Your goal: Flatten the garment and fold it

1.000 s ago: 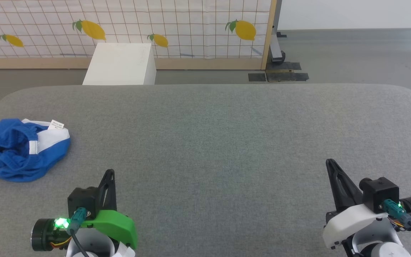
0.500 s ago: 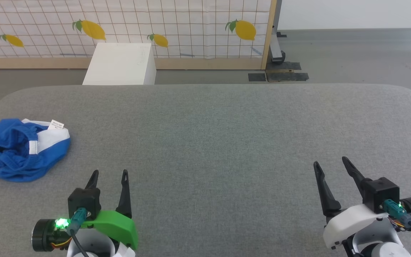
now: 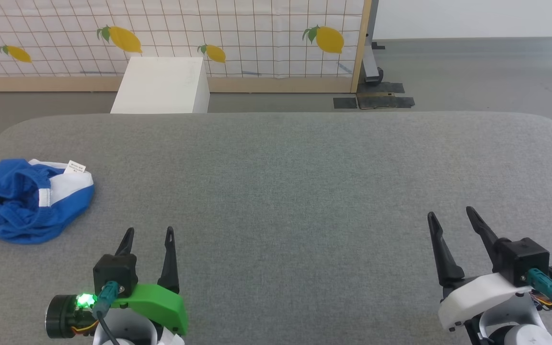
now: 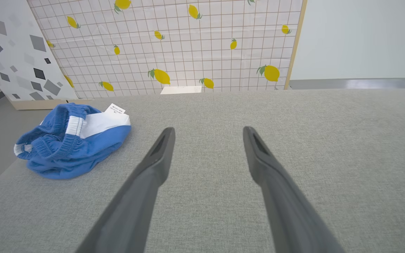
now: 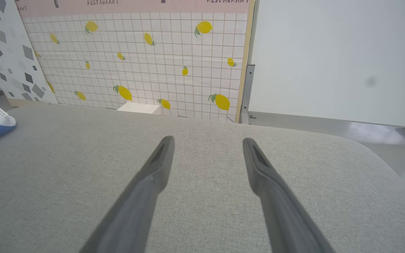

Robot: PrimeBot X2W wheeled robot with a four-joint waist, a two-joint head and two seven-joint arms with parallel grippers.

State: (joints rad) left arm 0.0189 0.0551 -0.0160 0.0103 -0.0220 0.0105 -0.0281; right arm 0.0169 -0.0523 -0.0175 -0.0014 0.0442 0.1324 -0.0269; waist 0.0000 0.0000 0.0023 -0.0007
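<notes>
Two pincers sit over the bench (image 3: 276, 158): the left pincer (image 3: 149, 230) and the right pincer (image 3: 450, 211), each with its fingers apart. One crumpled pair of blue-and-white shorts (image 3: 22, 211) lies ahead and to the left of the left pincer, well apart from it, at the bench's left edge, with one white tag (image 3: 75, 167) on top. The bench is grey fabric. Beyond it are a grey floor (image 3: 472, 72), one white box (image 3: 161, 86) and one lemon-print screen (image 3: 237, 33). The left wrist view adds a shard-patterned panel (image 4: 9, 52) left of the screen. The right wrist view catches the shorts at its left edge.
</notes>
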